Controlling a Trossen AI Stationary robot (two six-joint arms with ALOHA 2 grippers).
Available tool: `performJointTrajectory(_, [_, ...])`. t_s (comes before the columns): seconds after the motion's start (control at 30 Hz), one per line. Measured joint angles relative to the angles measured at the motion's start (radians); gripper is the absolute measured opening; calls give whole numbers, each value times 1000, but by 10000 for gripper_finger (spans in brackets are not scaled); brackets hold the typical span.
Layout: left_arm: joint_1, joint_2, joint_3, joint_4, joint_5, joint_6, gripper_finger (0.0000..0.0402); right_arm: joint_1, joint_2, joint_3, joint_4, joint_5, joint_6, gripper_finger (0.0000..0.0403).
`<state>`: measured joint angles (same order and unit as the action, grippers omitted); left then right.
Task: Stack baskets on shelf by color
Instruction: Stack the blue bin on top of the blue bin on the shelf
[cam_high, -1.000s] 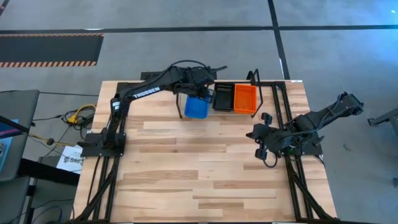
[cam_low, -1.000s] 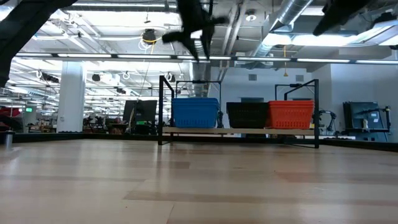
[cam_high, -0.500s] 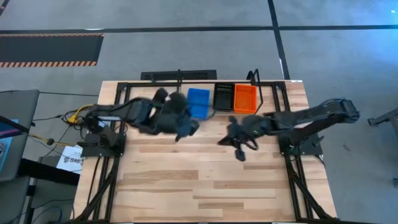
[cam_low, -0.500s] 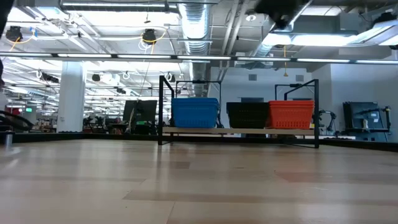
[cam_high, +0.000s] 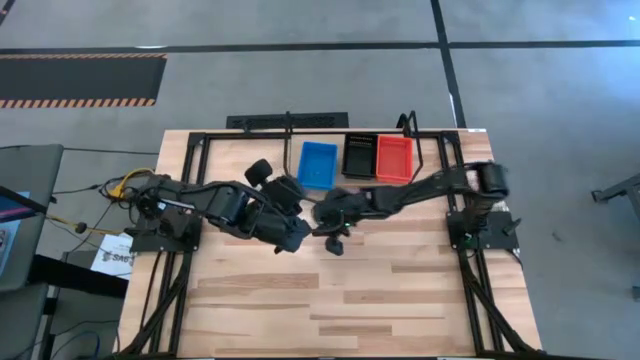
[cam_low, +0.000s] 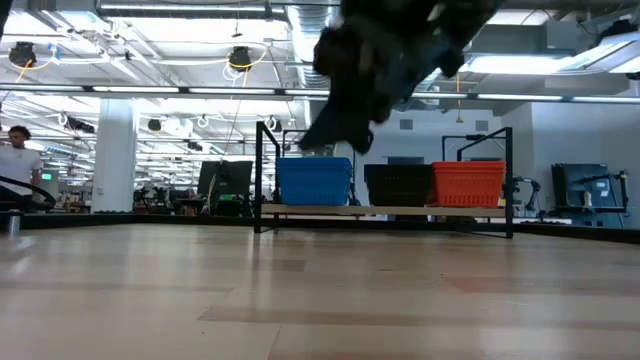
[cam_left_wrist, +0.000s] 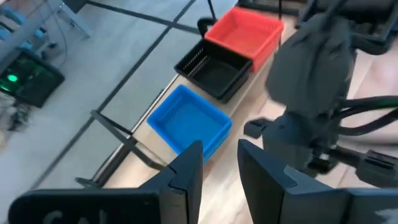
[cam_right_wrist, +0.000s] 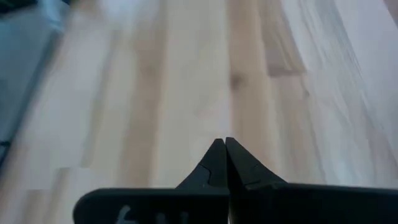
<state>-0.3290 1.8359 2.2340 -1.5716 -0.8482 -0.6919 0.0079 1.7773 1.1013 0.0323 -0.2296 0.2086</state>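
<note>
A blue basket (cam_high: 318, 164), a black basket (cam_high: 358, 155) and a red-orange basket (cam_high: 394, 158) stand side by side on the shelf (cam_low: 385, 210) at the table's far edge, bottoms on its board. My left gripper (cam_high: 295, 228) hovers over the table's middle, on the near side of the blue basket (cam_left_wrist: 186, 121). It is open (cam_left_wrist: 221, 152) with nothing between its fingers. My right gripper (cam_high: 333, 235) hangs just to its right, shut (cam_right_wrist: 224, 143) and holding nothing, over bare planks.
The two arms nearly meet above the table's middle; the right arm's wrist (cam_left_wrist: 311, 81) fills the space right of my left fingers. Black rods with upright loops (cam_low: 268, 175) frame the shelf. A person (cam_low: 15, 165) stands far off in the room.
My left gripper has drawn back from above the blue basket toward the table's near edge, to the middle. My right gripper has swung in from the table's right edge toward the middle and come down, staying shut. The baskets have kept their places.
</note>
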Motion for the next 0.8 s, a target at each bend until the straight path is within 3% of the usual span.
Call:
performJointTrajectory(0.17, [16,1,-42,1,6,55,89,-19,112,125,-132,111,-53,0])
performJointTrajectory(0.4, [28,1,-59,1,3,97,89,-46,135,283,-331,287,-196,1])
performJointTrajectory(0.57, [28,1,-59,0,-26,106,89,-73,133,313,-395,417,-239,1])
performJointTrajectory(0.8, [29,1,-58,0,-36,124,89,-97,134,313,-435,438,-237,1])
